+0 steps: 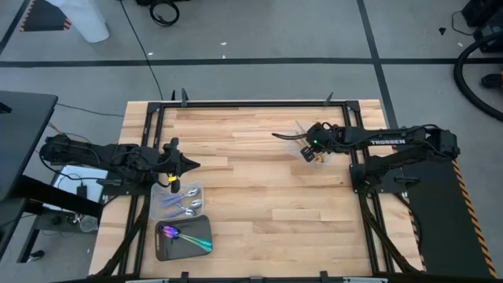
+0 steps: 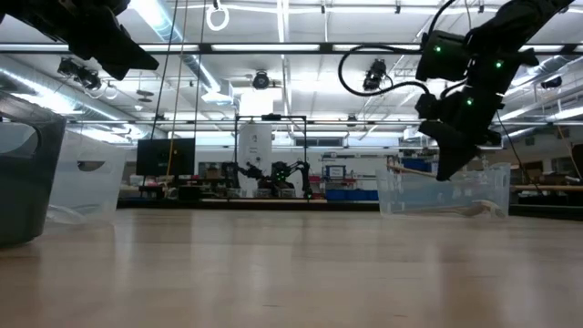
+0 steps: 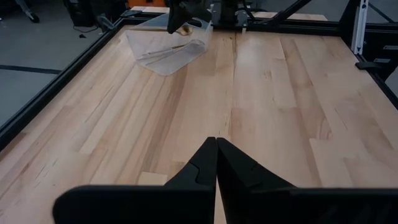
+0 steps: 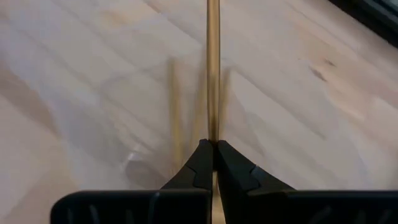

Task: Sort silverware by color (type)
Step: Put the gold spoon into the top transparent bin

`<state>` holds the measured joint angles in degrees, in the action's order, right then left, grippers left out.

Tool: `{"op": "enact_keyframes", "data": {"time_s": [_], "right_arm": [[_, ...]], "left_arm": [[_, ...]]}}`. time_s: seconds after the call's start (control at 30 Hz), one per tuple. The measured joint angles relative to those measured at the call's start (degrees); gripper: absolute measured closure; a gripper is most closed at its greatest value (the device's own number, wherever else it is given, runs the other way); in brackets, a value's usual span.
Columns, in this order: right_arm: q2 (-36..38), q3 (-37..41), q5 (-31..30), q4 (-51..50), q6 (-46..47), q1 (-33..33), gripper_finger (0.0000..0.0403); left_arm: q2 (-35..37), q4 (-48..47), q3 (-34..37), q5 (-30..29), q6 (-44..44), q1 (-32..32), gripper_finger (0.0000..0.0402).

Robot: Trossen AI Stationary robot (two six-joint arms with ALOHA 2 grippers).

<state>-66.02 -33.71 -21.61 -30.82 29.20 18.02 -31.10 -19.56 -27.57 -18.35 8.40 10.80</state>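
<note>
Gold is the colour of the slim utensil (image 4: pixel 212 68) that the right gripper (image 4: pixel 212 144) holds: in the right wrist view its two dark fingers are pressed together on the thin gold handle, which runs straight away from them. The working end of this utensil is hidden behind the fingers, so its type cannot be told. Under it lie more gold pieces (image 4: pixel 176 112), blurred, seen through the clear plastic of a tray.

From above, the right gripper (image 1: pixel 313 147) hangs over a small clear tray (image 1: pixel 308 154) on the right half of the table (image 1: pixel 259 189); the gold contents are too small to count there. In the low view the same tray (image 2: pixel 444 193) shows as a clear box with the gripper (image 2: pixel 448 164) just above it.

The left gripper (image 1: pixel 187 164) waits at the left side of the table, its fingers closed together with nothing between them (image 3: pixel 216 163). Near it sits another clear tray (image 1: pixel 182 203) with silver and lavender spoons (image 1: pixel 187 206), and just beside that a dark grey tray (image 1: pixel 184 238) with iridescent utensils with teal handles (image 1: pixel 189 237).

The surface is light wooden planks inside a black metal frame. Behind it the low view shows a large hall with ceiling lights and other robot stations, far off and not clear.
</note>
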Motion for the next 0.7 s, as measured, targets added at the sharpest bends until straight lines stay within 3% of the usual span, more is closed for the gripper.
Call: {"op": "enact_keyframes", "data": {"time_s": [0.17,0.37,0.7], "right_arm": [[0.0,0.0,-1.79,-3.59,4.9,-0.07,0.039],[-0.01,0.0,2.56,-6.97,7.04,0.0,0.0383],[0.82,0.0,4.77,-7.72,5.37,-0.05,0.0312]], "left_arm": [[-0.01,-0.01,0.0,0.02,0.0,-0.01,0.0388],[0.0,-0.01,0.0,0.0,0.02,0.0,0.0388],[0.34,-1.98,0.08,0.04,-3.05,0.01,0.0388]]}}
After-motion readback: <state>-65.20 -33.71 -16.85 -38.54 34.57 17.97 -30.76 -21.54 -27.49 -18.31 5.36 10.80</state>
